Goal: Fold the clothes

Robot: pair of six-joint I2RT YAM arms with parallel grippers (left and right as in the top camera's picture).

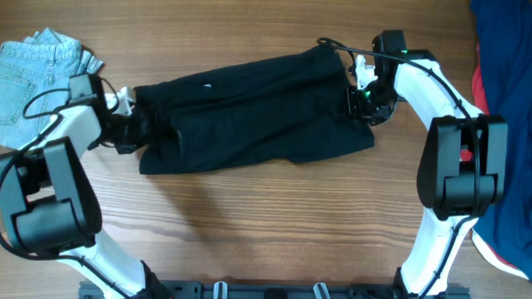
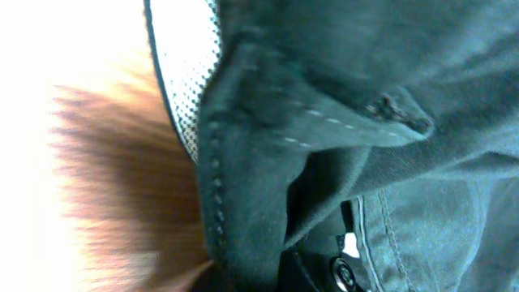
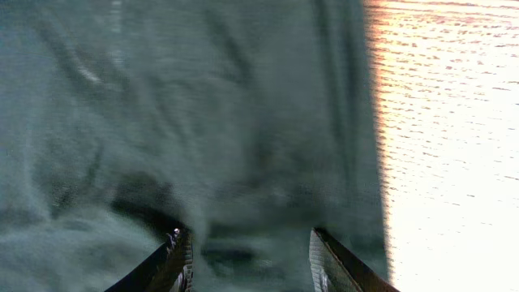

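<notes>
The large black garment (image 1: 250,109) lies spread across the middle of the wooden table. My left gripper (image 1: 135,125) is at its left end, buried in the cloth and shut on it. In the left wrist view the black fabric (image 2: 365,97), with a stitched band and mesh lining, covers the middle and right of the frame and hides the fingers. My right gripper (image 1: 356,98) is at the garment's right edge. In the right wrist view its fingers (image 3: 251,251) are part open over the black cloth (image 3: 203,122), gripping nothing.
A light-blue denim garment (image 1: 24,79) lies at the far left, just beyond my left arm. A navy garment with red (image 1: 516,105) covers the right edge of the table. Bare wood (image 1: 263,220) runs along the front.
</notes>
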